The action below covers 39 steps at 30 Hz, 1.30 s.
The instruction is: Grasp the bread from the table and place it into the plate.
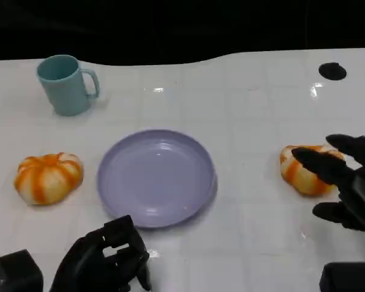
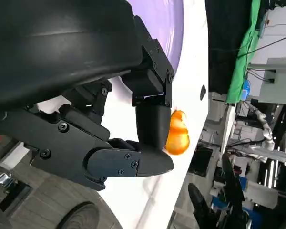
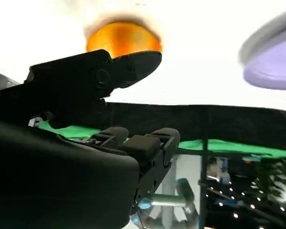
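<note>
At the centre of the glossy white table (image 1: 255, 121) sits a round, shallow lavender plastic plate (image 1: 156, 177), with nothing on it. To the plate's right lies a round orange-and-white striped bread roll shaped like a small pumpkin (image 1: 304, 174), resting on the table and not on the plate. The robot's black right hand (image 1: 347, 182) is spread around this roll from the far side of the plate, its fingers apart: one fingertip reaches over the top of the roll, another is held in front of it, well above the table. Whether any finger actually touches the roll cannot be told; nothing is clamped yet. From the right wrist camera, the same roll (image 3: 123, 39) appears just beyond an outstretched black finger (image 3: 128, 64), with the plate's edge (image 3: 271, 67) off to one side. To the plate's left lies a second orange-and-white pumpkin-shaped roll (image 1: 48, 176), well apart from both hands. Beyond that roll, behind and left of the plate, stands an upright pale teal ceramic mug (image 1: 66, 84) with its handle turned toward the plate. In front of the plate, near its front-left rim, the robot's black left hand (image 1: 106, 258) has its fingers curled inward, holding nothing.
</note>
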Each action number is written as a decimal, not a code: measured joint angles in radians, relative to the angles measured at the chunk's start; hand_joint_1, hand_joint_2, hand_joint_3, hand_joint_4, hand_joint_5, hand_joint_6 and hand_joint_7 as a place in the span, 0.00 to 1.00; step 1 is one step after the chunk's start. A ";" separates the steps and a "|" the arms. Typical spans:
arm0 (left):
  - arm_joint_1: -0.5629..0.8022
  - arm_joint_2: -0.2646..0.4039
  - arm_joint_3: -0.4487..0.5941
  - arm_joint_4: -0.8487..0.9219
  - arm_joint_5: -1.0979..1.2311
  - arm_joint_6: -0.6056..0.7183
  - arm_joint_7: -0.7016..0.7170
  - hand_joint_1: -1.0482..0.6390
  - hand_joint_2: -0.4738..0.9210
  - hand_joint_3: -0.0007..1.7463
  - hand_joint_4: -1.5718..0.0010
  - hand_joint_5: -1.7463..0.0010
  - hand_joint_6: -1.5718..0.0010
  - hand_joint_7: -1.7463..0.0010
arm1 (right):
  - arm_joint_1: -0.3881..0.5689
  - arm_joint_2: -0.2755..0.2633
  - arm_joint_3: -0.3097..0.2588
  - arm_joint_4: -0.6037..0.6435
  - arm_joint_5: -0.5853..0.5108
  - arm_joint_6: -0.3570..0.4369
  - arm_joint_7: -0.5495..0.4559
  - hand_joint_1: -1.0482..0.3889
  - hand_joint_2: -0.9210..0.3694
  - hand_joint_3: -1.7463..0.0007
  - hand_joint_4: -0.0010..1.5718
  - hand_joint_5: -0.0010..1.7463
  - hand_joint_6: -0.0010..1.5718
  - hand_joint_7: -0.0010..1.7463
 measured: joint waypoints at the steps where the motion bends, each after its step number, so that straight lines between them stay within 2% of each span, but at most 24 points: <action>1: 0.001 0.000 0.000 -0.002 0.000 0.000 0.000 0.26 0.91 0.26 0.50 0.00 0.54 0.16 | -0.006 0.000 0.000 0.000 -0.006 0.013 0.009 0.31 0.01 1.00 0.07 0.16 0.20 0.00; 2: 0.004 0.000 0.000 -0.006 0.000 0.000 0.000 0.27 0.91 0.26 0.50 0.00 0.54 0.16 | -0.012 0.000 0.001 0.000 -0.009 0.025 0.019 0.31 0.02 1.00 0.03 0.22 0.19 0.00; 4: 0.006 -0.001 -0.001 -0.011 -0.001 0.001 0.000 0.27 0.90 0.26 0.50 0.00 0.54 0.15 | -0.025 0.000 0.003 0.004 -0.018 0.043 0.033 0.31 0.03 1.00 0.01 0.27 0.19 0.00; 9: 0.006 -0.003 -0.002 -0.013 -0.002 0.006 -0.004 0.26 0.90 0.26 0.50 0.00 0.54 0.16 | -0.065 0.000 0.026 0.032 -0.026 0.065 0.044 0.30 0.03 1.00 0.00 0.29 0.20 0.00; 22: 0.028 -0.009 -0.011 -0.053 0.003 0.012 0.002 0.27 0.91 0.26 0.51 0.00 0.54 0.16 | -0.111 0.000 0.083 0.111 -0.026 0.068 0.044 0.31 0.02 1.00 0.00 0.28 0.19 0.00; 27: 0.035 -0.007 -0.011 -0.067 0.002 0.029 0.003 0.27 0.91 0.26 0.51 0.00 0.53 0.17 | -0.146 0.009 0.123 0.151 -0.041 0.089 0.046 0.31 0.02 1.00 0.01 0.28 0.19 0.00; 31: 0.038 -0.006 -0.009 -0.075 0.000 0.037 0.002 0.27 0.92 0.26 0.50 0.00 0.53 0.17 | -0.186 0.030 0.153 0.218 -0.043 0.103 0.037 0.33 0.04 1.00 0.04 0.27 0.20 0.01; 39: 0.038 -0.003 -0.004 -0.075 0.000 0.037 0.002 0.27 0.91 0.25 0.50 0.00 0.53 0.17 | -0.272 0.063 0.203 0.391 -0.043 0.101 -0.024 0.37 0.06 1.00 0.12 0.19 0.23 0.00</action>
